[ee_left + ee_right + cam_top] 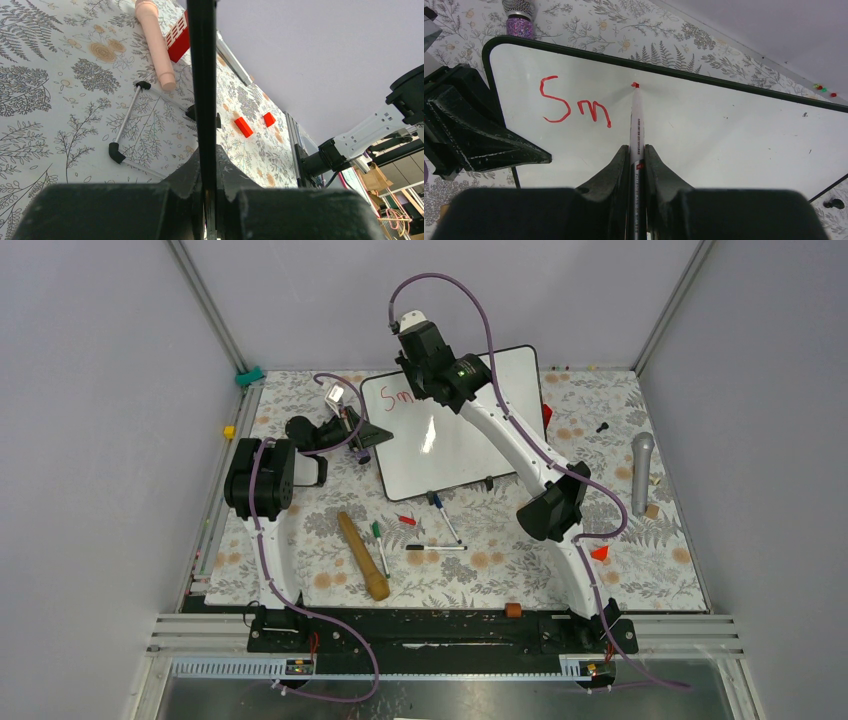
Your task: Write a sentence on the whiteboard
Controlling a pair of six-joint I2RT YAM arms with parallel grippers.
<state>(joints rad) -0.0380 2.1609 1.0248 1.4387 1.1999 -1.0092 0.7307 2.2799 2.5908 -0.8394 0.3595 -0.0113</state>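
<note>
The whiteboard (450,450) lies tilted on the patterned table, white with a thin black frame. On its upper left stands the start of the sentence (574,105), red letters "Sm". My right gripper (637,150) is shut on a white marker (637,117), whose red tip (635,85) sits at the board just right of the "m". In the top view that gripper (432,375) hovers over the board's far edge. My left gripper (380,435) is shut on the board's left frame, a black bar (202,75) running up between its fingers (185,172).
In front of the board lie a wooden roller (362,555), several loose markers (445,520) and a red cap (406,519). A grey microphone (642,470) lies at the right, an orange piece (600,553) nearer. A purple microphone (519,20) lies beyond the board's corner.
</note>
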